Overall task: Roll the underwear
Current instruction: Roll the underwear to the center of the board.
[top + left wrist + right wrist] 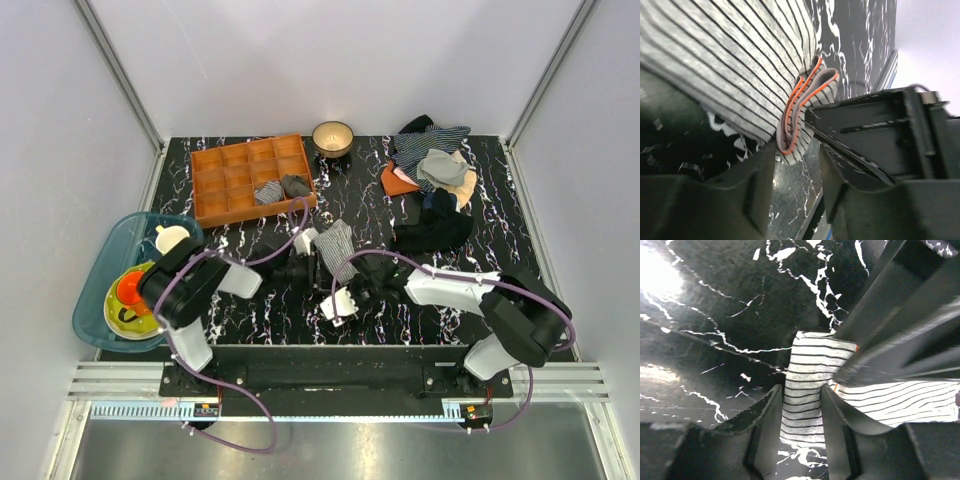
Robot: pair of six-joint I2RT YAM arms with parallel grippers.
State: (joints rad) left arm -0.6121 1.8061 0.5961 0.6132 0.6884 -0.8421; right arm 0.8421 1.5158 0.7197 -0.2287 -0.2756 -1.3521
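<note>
The underwear [336, 244], white cloth with thin dark pinstripes, is bunched into a narrow strip at the middle of the black marble table. My left gripper [303, 262] meets it from the left. In the left wrist view the orange-edged band [799, 107] sits just beyond the open fingertips [761, 172]. My right gripper [352, 290] meets it from the front right. In the right wrist view a striped fold [805, 400] fills the gap between the fingers [767, 415]. Each wrist view shows the other gripper's dark body close by.
An orange compartment tray [222, 170] at the back left holds two rolled garments [283, 188]. A small bowl [332, 137] stands beside it. A pile of clothes [436, 162] and a black cloth [432, 232] lie at the back right. A teal basin [100, 285] with dishes sits at the left edge.
</note>
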